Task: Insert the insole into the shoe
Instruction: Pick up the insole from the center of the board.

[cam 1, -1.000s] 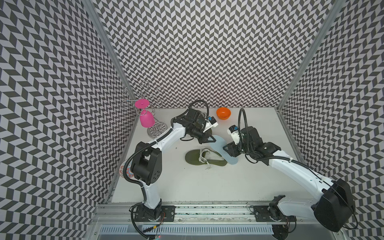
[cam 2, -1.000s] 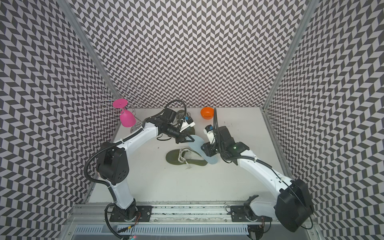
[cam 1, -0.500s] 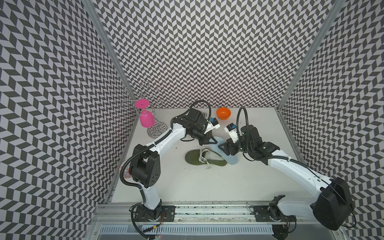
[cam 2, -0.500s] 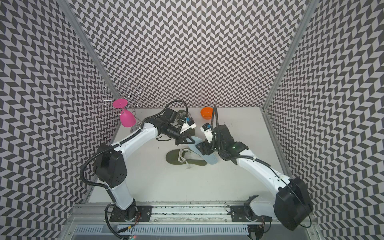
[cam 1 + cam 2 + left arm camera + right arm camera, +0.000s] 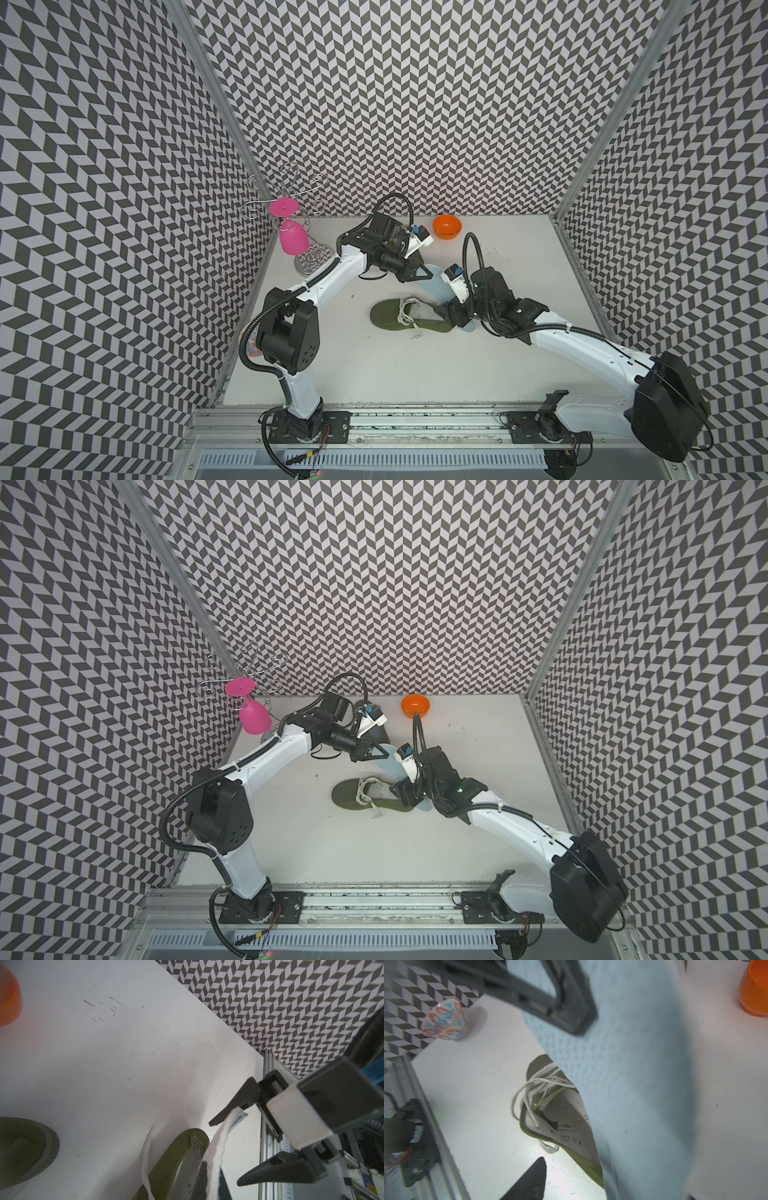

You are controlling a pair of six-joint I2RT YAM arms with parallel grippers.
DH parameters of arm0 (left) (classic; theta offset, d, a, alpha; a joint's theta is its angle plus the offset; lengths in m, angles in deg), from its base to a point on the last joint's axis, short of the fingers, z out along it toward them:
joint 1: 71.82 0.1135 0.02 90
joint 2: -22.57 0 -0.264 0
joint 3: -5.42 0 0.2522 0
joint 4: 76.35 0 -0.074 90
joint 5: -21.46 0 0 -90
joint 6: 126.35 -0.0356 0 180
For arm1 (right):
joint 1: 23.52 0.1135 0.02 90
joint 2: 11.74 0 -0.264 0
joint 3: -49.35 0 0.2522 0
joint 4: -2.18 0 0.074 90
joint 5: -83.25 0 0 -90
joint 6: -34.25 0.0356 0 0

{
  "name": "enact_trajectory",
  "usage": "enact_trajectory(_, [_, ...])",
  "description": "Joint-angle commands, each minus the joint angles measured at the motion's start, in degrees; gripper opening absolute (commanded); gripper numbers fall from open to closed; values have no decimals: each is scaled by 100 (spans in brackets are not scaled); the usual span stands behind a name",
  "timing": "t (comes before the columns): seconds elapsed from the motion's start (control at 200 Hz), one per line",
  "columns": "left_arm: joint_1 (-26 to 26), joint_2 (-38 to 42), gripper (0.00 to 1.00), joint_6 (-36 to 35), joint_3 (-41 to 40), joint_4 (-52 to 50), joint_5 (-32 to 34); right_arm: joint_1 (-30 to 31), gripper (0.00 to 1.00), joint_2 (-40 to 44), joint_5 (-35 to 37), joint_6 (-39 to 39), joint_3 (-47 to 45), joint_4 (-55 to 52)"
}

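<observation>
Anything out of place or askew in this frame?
Yes. The insole is outside the shoe: clamped at one end by the left end effector, it slants past the heel. The white laces lie loose, one end trailing on the table.

You've got an olive-green shoe (image 5: 384, 322) with white laces (image 5: 404, 316), a pale blue insole (image 5: 436, 282), an orange bowl (image 5: 447, 227) at the far side, a hot-pink wine glass (image 5: 294, 241) far left, a red-and-blue patterned bowl (image 5: 445, 1020) near left, a white table (image 5: 374, 374) and black-and-white chevron walls (image 5: 415, 104).
</observation>
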State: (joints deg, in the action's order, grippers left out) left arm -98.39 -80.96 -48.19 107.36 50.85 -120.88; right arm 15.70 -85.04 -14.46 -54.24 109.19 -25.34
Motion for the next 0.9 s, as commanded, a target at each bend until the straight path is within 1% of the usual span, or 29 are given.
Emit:
enact_trajectory(0.0, [29,7,0,744,-38,366,-79,205,73,137,1080,15,-173,561])
enact_trajectory(0.085, [29,43,0,1006,-79,346,0,373,73,114,1496,-27,-181,756])
enact_trajectory(0.15, [19,91,0,1171,-102,316,-57,543,74,60,1909,-142,-201,901])
enact_trajectory(0.255, [-17,179,0,1235,-141,165,-78,809,75,-84,2706,-358,-175,1079])
enact_trajectory(0.33, [-20,224,0,1207,-150,14,7,954,77,-180,3038,-520,-168,1216])
enact_trajectory(0.431, [-6,263,0,1159,-157,-163,39,1091,80,-300,3345,-767,-167,1368])
enact_trajectory(0.556, [-6,397,0,1105,-219,-230,13,1148,80,-434,3723,-918,-126,1490])
enact_trajectory(0.661, [5,460,0,1121,-305,-251,131,1182,80,-469,4029,-1010,-142,1574])
enact_trajectory(0.796, [24,443,0,1181,-328,-282,206,1228,81,-461,4184,-1161,-205,1578])
enact_trajectory(0.896, [-8,470,0,1179,-311,-289,196,1279,82,-449,4127,-1254,-227,1633])
